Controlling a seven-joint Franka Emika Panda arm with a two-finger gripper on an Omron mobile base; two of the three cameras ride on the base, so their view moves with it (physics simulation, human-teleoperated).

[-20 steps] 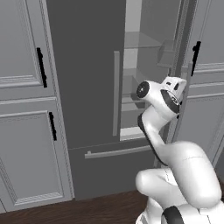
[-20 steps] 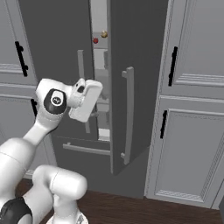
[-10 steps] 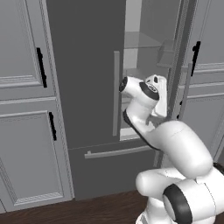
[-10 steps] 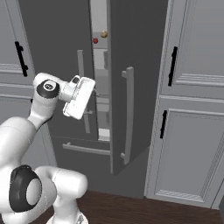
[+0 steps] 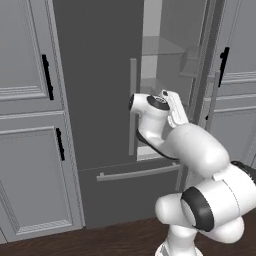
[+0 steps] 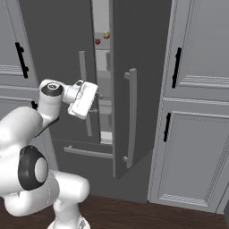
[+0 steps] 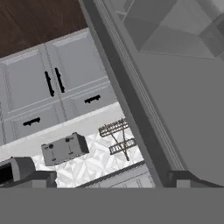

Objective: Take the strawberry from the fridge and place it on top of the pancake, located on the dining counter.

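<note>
One door of the tall dark grey fridge [image 6: 134,85] stands ajar, and the tiny red strawberry [image 6: 98,41] sits on an upper shelf inside beside a small tan-brown item [image 6: 106,34]. Lower down, the white robot's hand [image 6: 96,96] hovers at the gap, fingers apart, gripping nothing.

The white arm folds up, its fingers [image 7: 26,178] spread wide apart.
</note>
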